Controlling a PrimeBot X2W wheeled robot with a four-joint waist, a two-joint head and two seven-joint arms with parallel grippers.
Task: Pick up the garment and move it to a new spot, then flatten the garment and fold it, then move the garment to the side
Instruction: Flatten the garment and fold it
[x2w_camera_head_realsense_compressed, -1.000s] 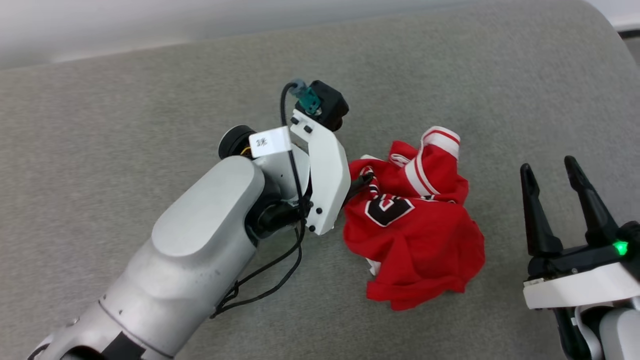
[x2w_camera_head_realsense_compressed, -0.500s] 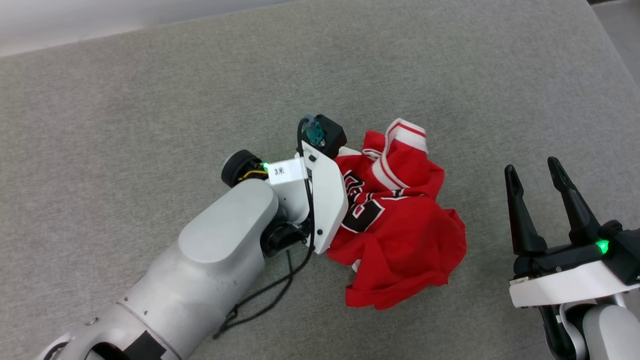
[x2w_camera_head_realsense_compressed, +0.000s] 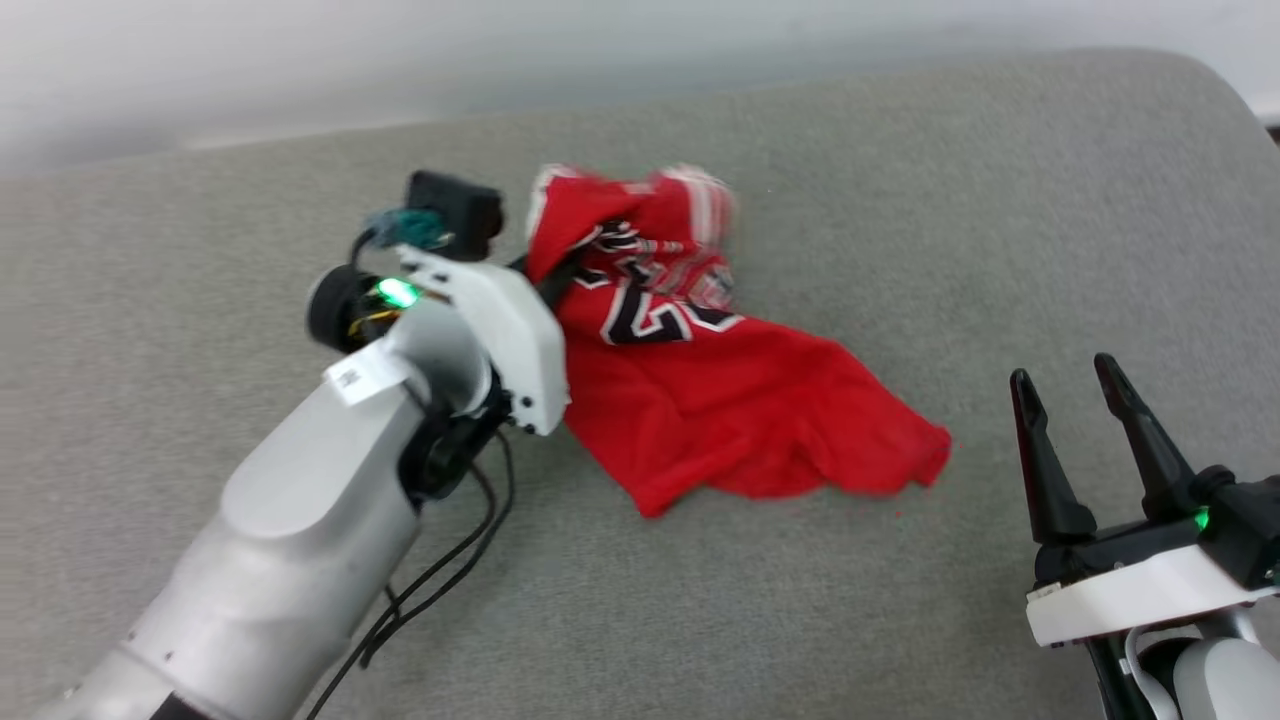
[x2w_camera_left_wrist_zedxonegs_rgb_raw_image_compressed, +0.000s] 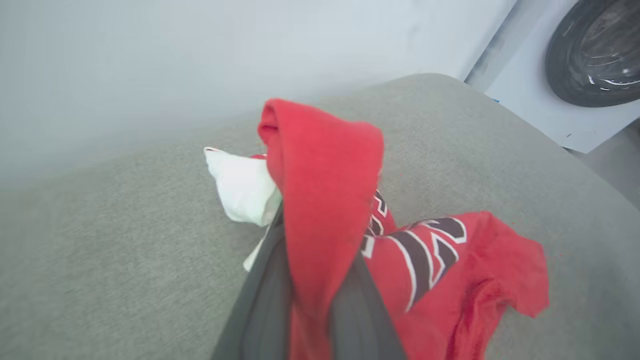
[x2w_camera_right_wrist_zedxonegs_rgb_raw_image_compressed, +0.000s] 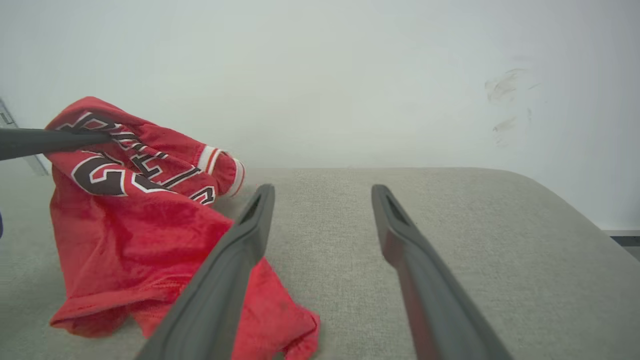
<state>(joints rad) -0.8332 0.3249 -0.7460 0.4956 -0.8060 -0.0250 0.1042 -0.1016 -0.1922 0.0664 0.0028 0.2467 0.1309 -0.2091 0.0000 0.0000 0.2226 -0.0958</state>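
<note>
Head view, nearest me: I am holding the right gripper (x2w_camera_head_realsense_compressed: 1060, 368) idle with its fingers spread, leaving it free for flattening. Beyond it the garment (x2w_camera_head_realsense_compressed: 720, 400), a limp red jersey, is trailing across the grey woven cushion (x2w_camera_head_realsense_compressed: 950, 180). That is because, farther back, my left gripper (x2w_camera_head_realsense_compressed: 552, 280) is pinching a bunched fold and lifting it.

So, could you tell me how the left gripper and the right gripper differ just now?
The left gripper is shut on the garment; the right gripper is open and holds nothing. The left gripper holds a fold of it raised; the right gripper stands apart from it. Both have two long dark fingers.
</note>
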